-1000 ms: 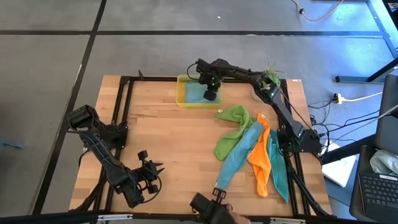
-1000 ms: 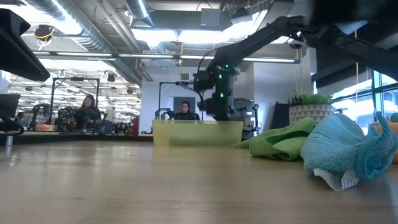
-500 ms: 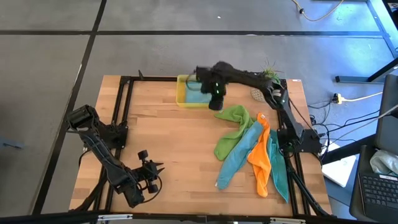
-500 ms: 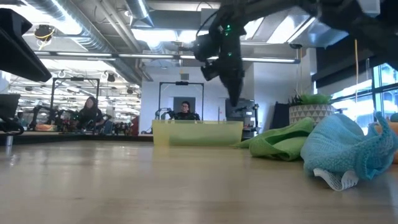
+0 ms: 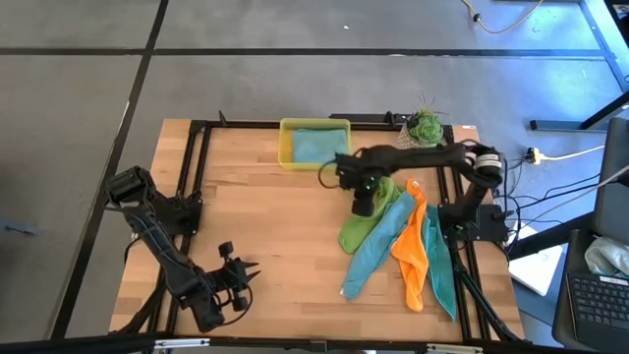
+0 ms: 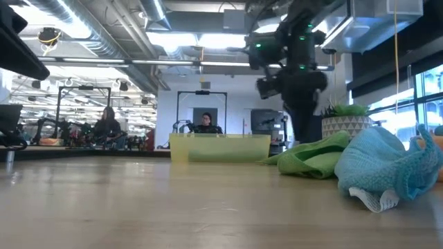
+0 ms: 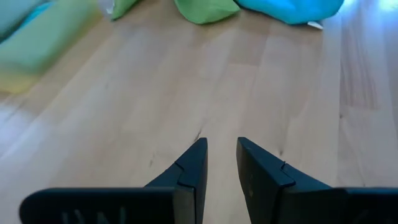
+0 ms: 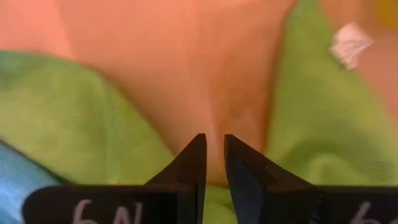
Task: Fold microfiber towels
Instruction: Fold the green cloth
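Observation:
A lime green towel [image 5: 366, 221] lies crumpled at the table's middle right, next to a teal towel [image 5: 371, 258], an orange towel [image 5: 411, 251] and a second teal towel [image 5: 440, 270]. A third teal towel [image 5: 319, 143] lies in the yellow tray [image 5: 285, 147]. My right gripper [image 5: 366, 202] hovers just over the green towel [image 8: 81, 118], its fingers close together, above a bare strip of wood between the towel's folds. My left gripper [image 5: 236, 283] hangs slightly open and empty near the table's front left [image 7: 222, 146].
A potted plant [image 5: 425, 128] stands at the far right, behind the towels. The yellow tray [image 6: 220, 147] sits at the far middle edge. Bare wood spreads over the table's left half and centre. People sit in the room beyond the table.
My right gripper has risen out of the yellow tray and swung toward the near edge and right, coming down over the green towel. The teal towel stays in the tray. The other towels have not moved.

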